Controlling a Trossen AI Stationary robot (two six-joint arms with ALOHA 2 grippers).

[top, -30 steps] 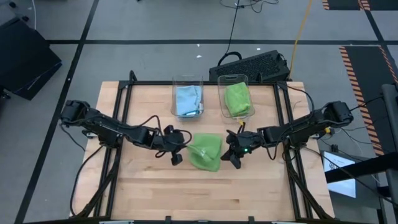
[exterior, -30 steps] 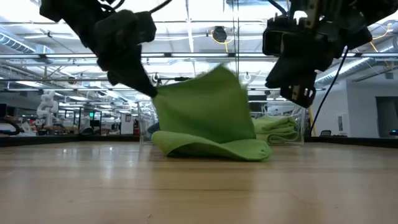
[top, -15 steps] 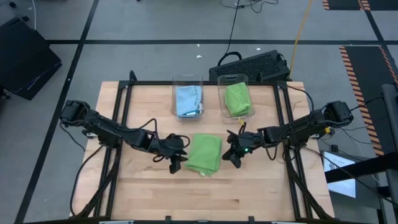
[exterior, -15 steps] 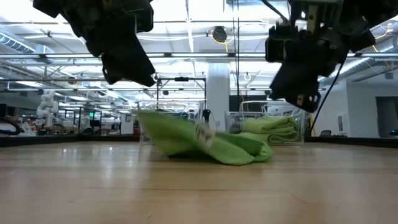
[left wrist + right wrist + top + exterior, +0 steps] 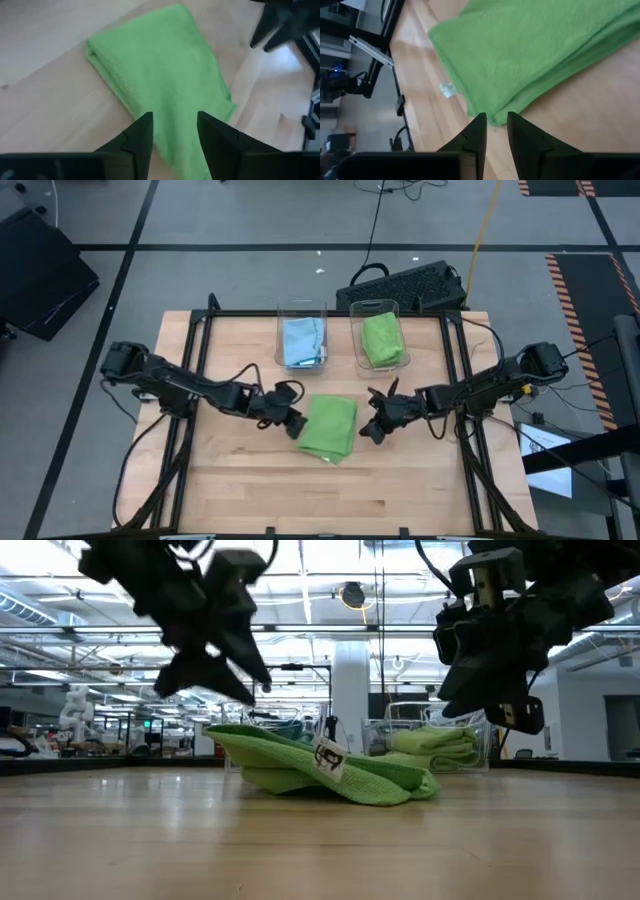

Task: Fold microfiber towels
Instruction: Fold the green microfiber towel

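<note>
A lime green microfiber towel [image 5: 328, 427] lies folded on the wooden table [image 5: 250, 480], resting flat on its lower layers, with a white label [image 5: 328, 755] on its near side. My left gripper [image 5: 291, 421] hovers open just left of it, its fingers above the cloth [image 5: 165, 75] in the left wrist view. My right gripper [image 5: 371, 430] hangs just right of the towel [image 5: 520, 55], its fingers a narrow gap apart. In the low view both grippers [image 5: 225, 675] [image 5: 500, 705] stand clear above the towel [image 5: 320, 768].
Two clear bins stand at the table's far edge: one with a light blue towel [image 5: 302, 340], one with a folded green towel [image 5: 381, 340]. A black case [image 5: 405, 285] lies beyond the table. Bare wood stretches toward the near edge.
My left gripper has let go of the towel's raised edge, opened and rolled about its own line. The lifted half of the green towel has fallen over the half on the table, so the towel now lies flat and folded.
</note>
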